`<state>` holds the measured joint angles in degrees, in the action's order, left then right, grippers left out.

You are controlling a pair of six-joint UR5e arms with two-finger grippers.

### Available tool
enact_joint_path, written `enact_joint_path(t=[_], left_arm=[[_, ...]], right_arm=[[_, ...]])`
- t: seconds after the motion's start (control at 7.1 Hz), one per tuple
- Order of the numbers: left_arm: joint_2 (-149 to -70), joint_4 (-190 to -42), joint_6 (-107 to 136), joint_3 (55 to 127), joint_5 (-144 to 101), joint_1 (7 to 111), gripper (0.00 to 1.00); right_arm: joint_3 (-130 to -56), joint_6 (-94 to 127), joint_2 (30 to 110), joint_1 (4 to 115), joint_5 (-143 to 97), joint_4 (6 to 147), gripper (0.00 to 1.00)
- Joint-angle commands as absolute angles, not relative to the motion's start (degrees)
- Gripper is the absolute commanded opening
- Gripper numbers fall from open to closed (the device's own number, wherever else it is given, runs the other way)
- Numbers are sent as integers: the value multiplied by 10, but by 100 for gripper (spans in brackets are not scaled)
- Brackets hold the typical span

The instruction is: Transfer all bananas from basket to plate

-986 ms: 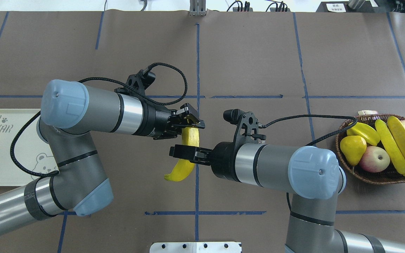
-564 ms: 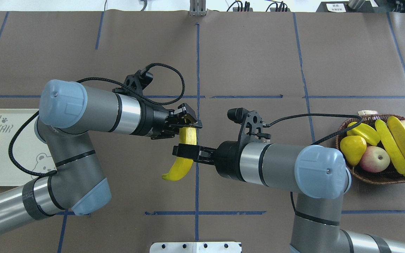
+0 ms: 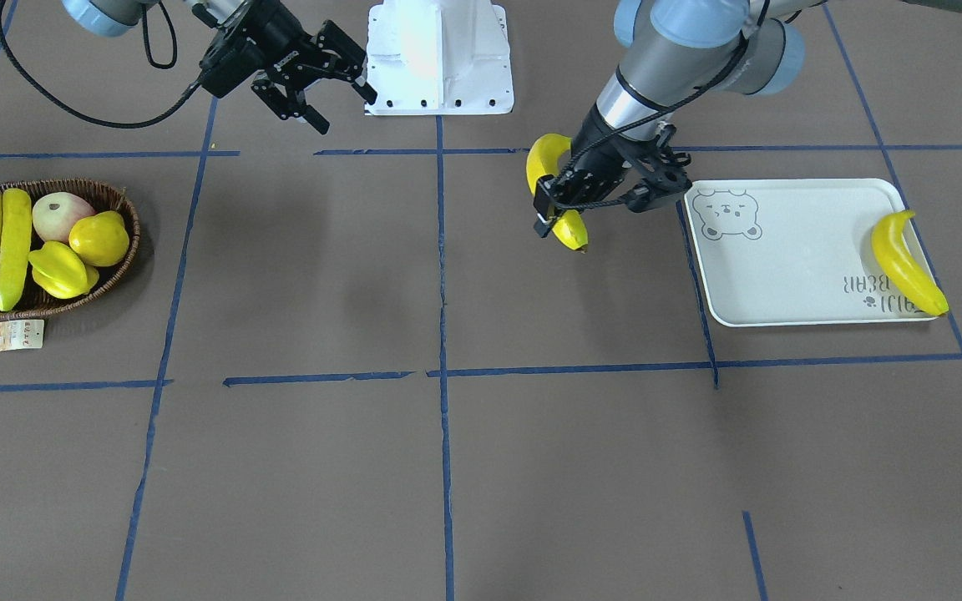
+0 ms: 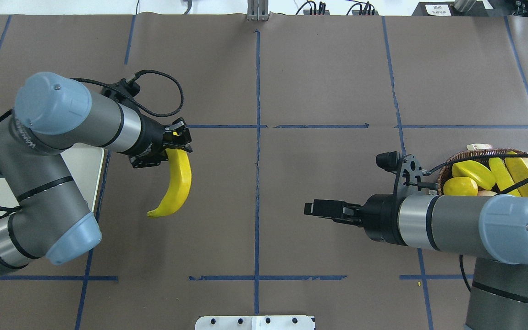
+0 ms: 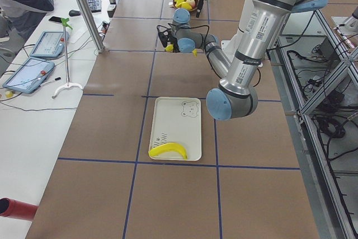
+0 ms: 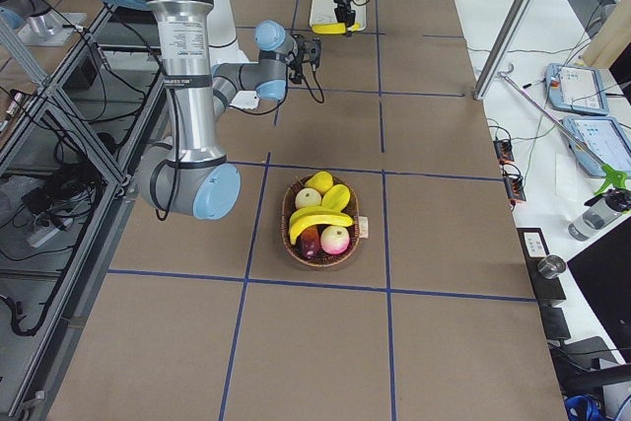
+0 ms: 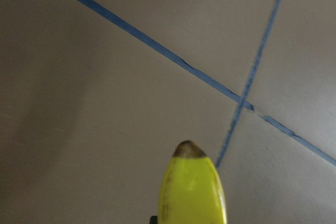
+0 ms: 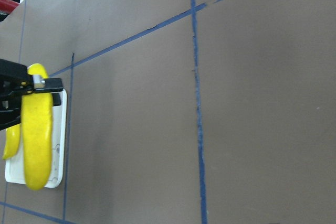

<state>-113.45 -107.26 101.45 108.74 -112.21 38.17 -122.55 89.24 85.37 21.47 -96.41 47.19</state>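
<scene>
In the front-facing view the left gripper [image 3: 563, 214] is clamped across a smooth, glossy, curved yellow banana [image 3: 548, 154]. The banana hangs above the matt brown paper tabletop [image 3: 297, 275], near the bear-face corner of the pale grey-white rectangular plate with rounded corners [image 3: 790, 259], but not over it. A second glossy banana [image 3: 907, 263] lies on the plate beside the lettering. The right gripper [image 3: 346, 108] has its black fingers spread wide and holds nothing. It is well apart from the dark brown woven wicker basket [image 3: 132, 219]. There two more long bananas [image 3: 13, 250] lie side by side next to a ridged yellow starfruit [image 3: 59, 269], a round yellow pear-like fruit [image 3: 99, 238] and a pale red apple [image 3: 59, 213].

From overhead, the left gripper [image 4: 179, 145] grips the banana [image 4: 177, 181] near one end, and the rest curves down just beside the plate's edge [image 4: 87, 169]. The right gripper [image 4: 312, 208] shows edge-on.

The left wrist camera shows the banana's yellow end with its brown tip [image 7: 188, 149] above paper and blue tape lines [image 7: 252, 77].

The right wrist camera looks across at the held banana [image 8: 35, 145] in front of the plate [image 8: 59, 129].
</scene>
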Motion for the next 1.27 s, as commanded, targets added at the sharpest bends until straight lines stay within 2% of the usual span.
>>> enact_joint_path(t=[0.0, 0.56, 1.13], left_arm=[[-1088, -1004, 1039, 1105, -1106, 409, 5], [-964, -1022, 990, 1096, -1081, 453, 5], [-911, -1041, 865, 1095, -1081, 497, 5]], right_arm=[[-1224, 887, 899, 244, -969, 496, 100], [-1230, 761, 901, 349, -1080, 655, 100], [-1229, 722, 908, 380, -1116, 672, 100]])
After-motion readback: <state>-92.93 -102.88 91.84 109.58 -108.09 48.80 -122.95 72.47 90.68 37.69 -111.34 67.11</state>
